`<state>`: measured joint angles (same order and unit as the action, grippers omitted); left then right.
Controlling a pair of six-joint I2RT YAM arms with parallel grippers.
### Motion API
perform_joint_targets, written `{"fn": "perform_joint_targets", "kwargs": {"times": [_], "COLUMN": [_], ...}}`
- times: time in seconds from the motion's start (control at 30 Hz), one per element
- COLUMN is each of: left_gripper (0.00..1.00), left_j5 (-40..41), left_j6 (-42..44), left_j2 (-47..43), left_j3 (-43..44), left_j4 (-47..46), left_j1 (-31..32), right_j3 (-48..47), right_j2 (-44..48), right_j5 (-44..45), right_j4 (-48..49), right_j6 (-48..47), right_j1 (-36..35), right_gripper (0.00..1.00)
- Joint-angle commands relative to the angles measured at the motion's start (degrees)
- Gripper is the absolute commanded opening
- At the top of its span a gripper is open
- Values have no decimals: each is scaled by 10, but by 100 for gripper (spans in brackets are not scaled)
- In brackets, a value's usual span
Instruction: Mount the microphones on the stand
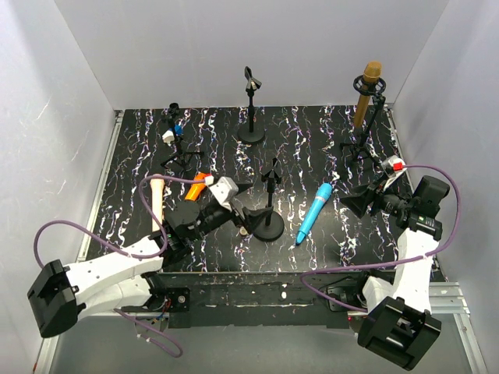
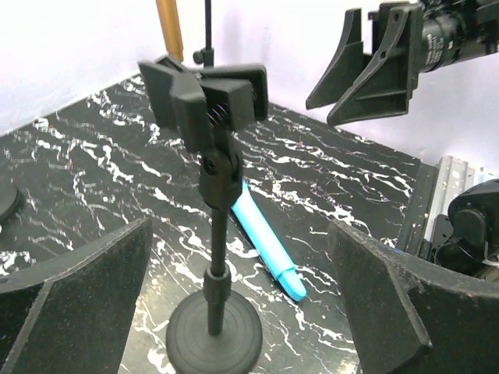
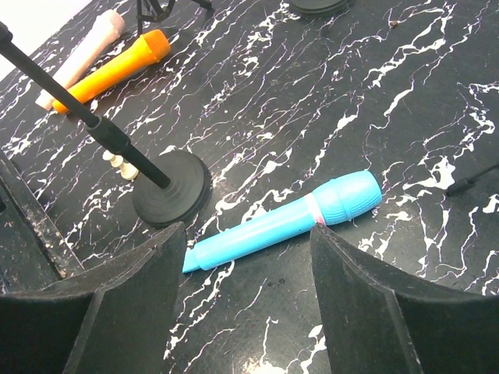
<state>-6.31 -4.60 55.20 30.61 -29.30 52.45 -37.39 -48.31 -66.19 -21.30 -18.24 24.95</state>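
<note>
Top and left wrist views: golden-brown microphone (image 1: pixel 366 93) seated upright in far-right stand (image 1: pixel 360 148). Right wrist and top views: beige peg (image 3: pixel 117 164).
Microphones, four: blue microphone (image 3: pixel 288 226), orange microphone (image 3: pixel 117 70) and pink microphone (image 3: pixel 82 51) lie flat.
Stands, four.
My left gripper (image 2: pixel 240 226) gapes empty, facing near stand (image 2: pixel 207 97); my right gripper (image 3: pixel 248 230) is spread, empty.

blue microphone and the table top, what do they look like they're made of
Blue microphone: probably moulded plastic, smooth with a soft sheen. Table top: looks like a matte black sheet printed with white marble veins, perhaps laminate or vinyl; real stone cannot be ruled out.
</note>
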Motion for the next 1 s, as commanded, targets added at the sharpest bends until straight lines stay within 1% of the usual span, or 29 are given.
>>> {"fn": "perform_joint_targets", "kwargs": {"times": [0.0, 0.1, 0.2, 0.23, 0.27, 0.33, 0.43, 0.5, 0.57, 0.73, 0.83, 0.9, 0.97], "left_gripper": [93, 92, 89, 88, 86, 79, 76, 72, 71, 55, 43, 31, 22], "left_j5": [207, 276, 337, 351, 359, 371, 384, 388, 393, 404, 403, 402, 401], "left_j6": [12, 30, 62, 68, 75, 86, 98, 104, 111, 124, 125, 128, 131], "left_j2": [25, 54, 109, 132, 150, 180, 216, 234, 250, 279, 292, 296, 297], "left_j3": [-1, -5, 1, 2, 4, 10, 27, 36, 39, 43, 50, 53, 58], "left_j4": [17, -34, -74, -100, -121, -148, -175, -187, -204, -247, -257, -262, -263], "left_j1": [77, 117, 143, 149, 151, 151, 151, 151, 151, 151, 151, 151, 151], "right_j3": [-16, -16, -17, -18, -18, -18, -19, -19, -20, -20, -20, -20, -20], "right_j2": [-5, -6, -6, -6, -7, -8, -8, -9, -9, -6, -6, -6, -5], "right_j5": [-9, -10, -11, -11, -11, -11, -12, -13, -14, -11, -10, -10, -9], "right_j4": [-2, -2, -2, -2, -2, -3, -4, -4, -4, -5, -6, -6, -8], "right_j6": [-7, -7, -7, -7, -7, -7, -7, -7, -7, -7, -8, -10, -9], "right_j1": [2, 2, 3, 3, 3, 3, 3, 3, 2, 3, 3, 3, 2], "right_gripper": [72, 72, 72, 72, 72, 72, 72, 72, 72, 72, 72, 72, 72]}}
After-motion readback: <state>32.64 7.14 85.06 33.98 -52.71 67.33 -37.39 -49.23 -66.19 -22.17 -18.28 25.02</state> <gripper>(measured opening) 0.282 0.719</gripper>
